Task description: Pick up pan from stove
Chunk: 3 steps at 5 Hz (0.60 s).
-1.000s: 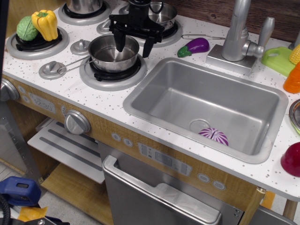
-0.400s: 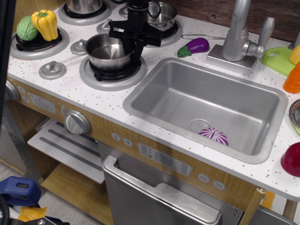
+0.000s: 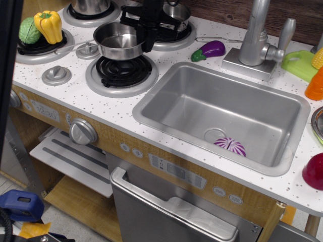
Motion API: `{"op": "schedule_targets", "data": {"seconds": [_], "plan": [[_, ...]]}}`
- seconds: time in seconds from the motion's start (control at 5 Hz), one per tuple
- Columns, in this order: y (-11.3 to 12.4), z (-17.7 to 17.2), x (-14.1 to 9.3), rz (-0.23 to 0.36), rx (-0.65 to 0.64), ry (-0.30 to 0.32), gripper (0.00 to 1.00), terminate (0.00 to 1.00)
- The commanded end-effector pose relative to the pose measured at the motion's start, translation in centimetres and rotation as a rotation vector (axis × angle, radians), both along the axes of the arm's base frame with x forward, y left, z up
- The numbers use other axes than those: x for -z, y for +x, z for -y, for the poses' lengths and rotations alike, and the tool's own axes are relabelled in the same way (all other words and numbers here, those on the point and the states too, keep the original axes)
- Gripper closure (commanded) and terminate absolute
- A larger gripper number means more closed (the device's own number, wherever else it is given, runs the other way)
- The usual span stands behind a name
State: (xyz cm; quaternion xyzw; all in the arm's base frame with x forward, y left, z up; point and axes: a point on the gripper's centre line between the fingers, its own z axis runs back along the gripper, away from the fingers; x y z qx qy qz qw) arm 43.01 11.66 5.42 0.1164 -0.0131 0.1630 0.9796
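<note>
Steel pan (image 3: 118, 42) clamped by gripper (image 3: 146, 36), clear above stove (image 3: 75, 91) burner (image 3: 122, 71).

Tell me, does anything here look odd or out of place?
Only small things: a purple sliced vegetable lies in the sink by the drain, and the pan hangs above its burner, held by the black tool.

We see one black robot gripper (image 3: 147, 31) coming in from the top edge, upper centre of frame, pointing down. Its jaws are clamped on the right rim of the small shiny stainless-steel saucepan (image 3: 118, 40), which hangs clear above the front black coil burner. One black finger (image 3: 149, 39) shows on the outside of the rim; the other is hidden, prob. inside. Arm above the wrist is cut off by the frame, so we can't tell its pose.
</note>
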Motion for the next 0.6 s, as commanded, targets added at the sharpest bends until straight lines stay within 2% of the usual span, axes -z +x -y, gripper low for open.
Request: {"op": "schedule_targets", "data": {"seconds": [0.0, 0.4], "plan": [[-0.7, 1.4, -6.8, 0.095, -0.035, 0.084, 1.00, 0.00], [-2.5, 1.6, -8.4, 0.129, -0.073, 0.132, 1.00, 0.00]]}}
